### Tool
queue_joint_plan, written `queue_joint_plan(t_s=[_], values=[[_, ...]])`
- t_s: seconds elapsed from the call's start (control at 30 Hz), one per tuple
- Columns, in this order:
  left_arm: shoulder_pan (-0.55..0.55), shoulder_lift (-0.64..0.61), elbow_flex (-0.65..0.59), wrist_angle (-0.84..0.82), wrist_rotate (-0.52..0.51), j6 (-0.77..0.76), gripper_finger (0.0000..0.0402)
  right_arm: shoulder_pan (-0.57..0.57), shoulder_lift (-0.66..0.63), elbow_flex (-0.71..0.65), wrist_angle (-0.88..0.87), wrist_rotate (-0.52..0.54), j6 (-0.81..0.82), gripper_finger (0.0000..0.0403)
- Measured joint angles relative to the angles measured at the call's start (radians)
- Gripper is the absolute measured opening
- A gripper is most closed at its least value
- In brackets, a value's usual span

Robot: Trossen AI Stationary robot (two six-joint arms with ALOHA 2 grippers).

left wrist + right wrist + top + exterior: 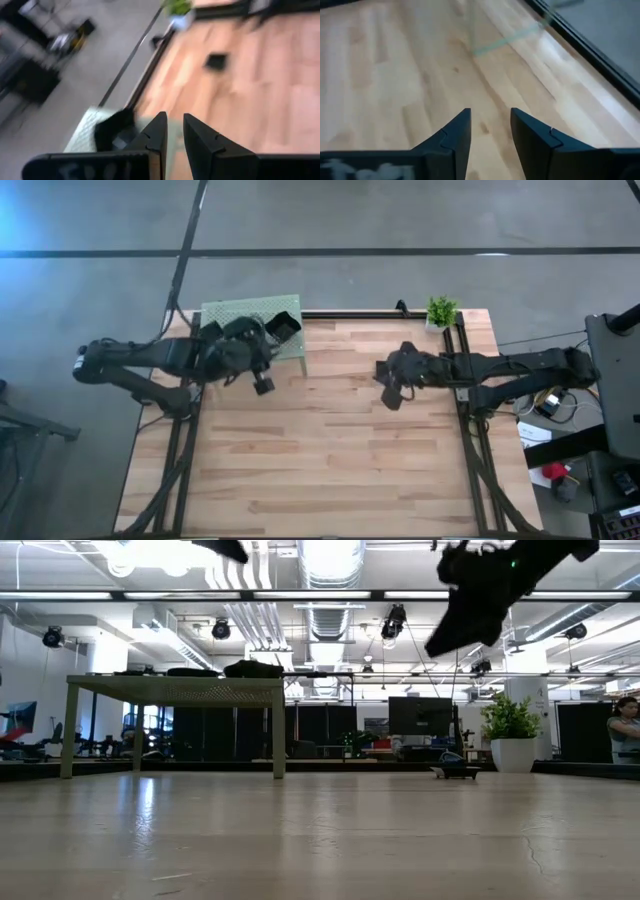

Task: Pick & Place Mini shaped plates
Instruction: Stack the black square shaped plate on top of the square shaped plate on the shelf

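Noting left gripper hanging at the table-side edge of the green perforated platform, jaws parted by a narrow gap with nothing visible between them, beside a dark heap that is probably the mini shaped plates. Spotting one lone plate lying flat on the wooden table, toward the potted plant. Seeing right gripper hovering above bare planks, jaws apart and empty; advising lining up square over a plate's rim before descending, then closing gently, since such tiny dishes are likely to skid.
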Motion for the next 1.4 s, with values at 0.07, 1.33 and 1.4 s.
queue_joint_plan(t_s=[0.07, 1.33, 1.4], values=[[-0.063, 0.008, 0.0, 0.045, 0.0, 0.014, 0.0058, -0.043, 0.002, -0.009, -0.032, 0.0, 0.028, 0.0129], [-0.256, 0.083, 0.0, 0.137, -0.071, 0.009, 0.0058, -0.481, 0.348, -0.128, -0.026, -0.198, 0.223, 0.0116], [-0.256, 0.083, 0.0, 0.138, -0.071, 0.009, 0.0058, -0.481, 0.357, -0.124, -0.026, -0.198, 0.222, 0.0116]])
